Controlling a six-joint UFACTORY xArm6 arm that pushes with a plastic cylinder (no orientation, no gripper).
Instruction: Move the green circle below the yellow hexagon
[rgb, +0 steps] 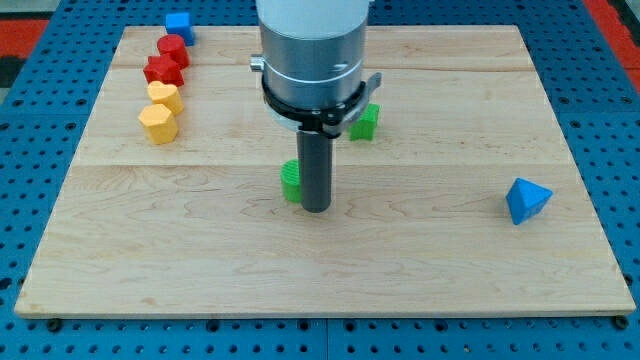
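The arm's tip stands near the board's centre, touching or just beside a green block that peeks out at its 9 o'clock; most of that block is hidden behind the rod, so its shape cannot be told for sure, though it is probably the green circle. A second green block sits at about 1 o'clock from the tip, partly covered by the arm's collar, and its shape is also unclear. There are no jaws on this rig to be apart or together: the arm ends in a plain rod, so their state does not apply. Far toward 10 o'clock, at the board's upper left, lie two yellow blocks: an upper one and a lower one, touching each other; which is the hexagon cannot be made out with certainty, though the lower looks more faceted. Above them sit two red blocks, and a blue block lies at the board's top edge. A blue block of pointed shape rests well apart at 3 o'clock. The green block appears small, light and rigid, likely to slide readily on the smooth wood and to spin or slip off the tip if pushed off-centre. No grasp is possible; the sound contact point would be its 3 o'clock face, pushed squarely through the middle toward 9 o'clock, to the spot at 6 o'clock of the yellow pair.
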